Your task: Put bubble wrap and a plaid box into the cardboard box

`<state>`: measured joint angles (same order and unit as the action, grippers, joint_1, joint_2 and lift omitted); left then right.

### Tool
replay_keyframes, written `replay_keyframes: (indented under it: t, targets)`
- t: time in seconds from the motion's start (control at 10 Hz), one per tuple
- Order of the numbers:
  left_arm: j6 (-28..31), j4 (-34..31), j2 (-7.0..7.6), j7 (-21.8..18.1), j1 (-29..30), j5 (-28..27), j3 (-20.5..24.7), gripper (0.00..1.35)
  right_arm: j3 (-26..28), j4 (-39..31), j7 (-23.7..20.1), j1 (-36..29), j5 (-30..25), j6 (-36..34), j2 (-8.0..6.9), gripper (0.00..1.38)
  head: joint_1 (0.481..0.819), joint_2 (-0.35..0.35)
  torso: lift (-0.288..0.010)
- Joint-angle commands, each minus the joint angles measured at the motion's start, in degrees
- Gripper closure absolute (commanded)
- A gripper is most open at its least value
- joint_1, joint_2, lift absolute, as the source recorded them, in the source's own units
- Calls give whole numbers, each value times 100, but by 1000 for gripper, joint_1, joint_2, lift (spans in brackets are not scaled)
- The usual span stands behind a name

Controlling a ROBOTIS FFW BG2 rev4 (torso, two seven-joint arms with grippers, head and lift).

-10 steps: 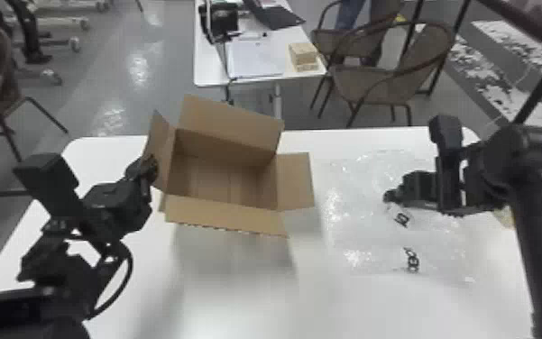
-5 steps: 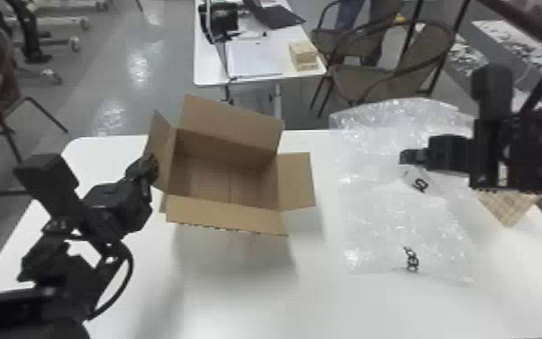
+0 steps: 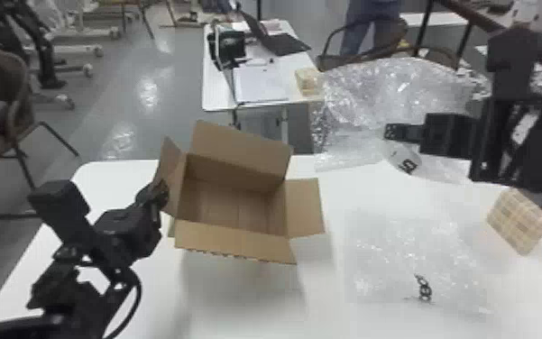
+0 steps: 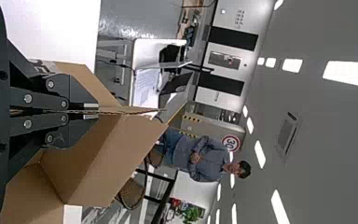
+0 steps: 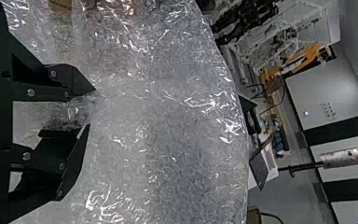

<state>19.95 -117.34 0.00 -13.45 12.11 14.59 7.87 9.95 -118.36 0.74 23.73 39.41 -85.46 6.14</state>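
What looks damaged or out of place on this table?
The cardboard box has a near flap with a ragged-looking edge, perhaps slightly torn. The plaid box sits askew, close to the right edge of the table. Nothing looks spilled.

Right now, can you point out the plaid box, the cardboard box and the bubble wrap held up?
Plaid box [image 3: 518, 222]: head view, middle of its checked face.
Cardboard box [image 3: 236, 242]: head view, its near flap.
Bubble wrap [image 5: 177, 140]: right wrist view, broad middle of the sheet.
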Motion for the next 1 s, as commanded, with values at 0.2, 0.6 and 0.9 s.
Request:
replay_keyframes:
  t: [0.2, 0.6, 0.9]
  targets:
    - [-9, 0, -15, 0, -7, 0, -5, 1217, -898, 946, 32, -44, 1368, 1058, 45, 1016, 604, 140, -104]
    - [-26, 9, -15, 9, -7, 0, -14, 1217, -1460, 2212, -557, -149, 1816, 1981, -34, 1016, 618, 207, -104]
    - [-26, 18, -15, 9, -16, 0, -40, 1217, -1777, 3003, -1058, -35, 1754, 2280, -139, 1016, 646, 250, -104]
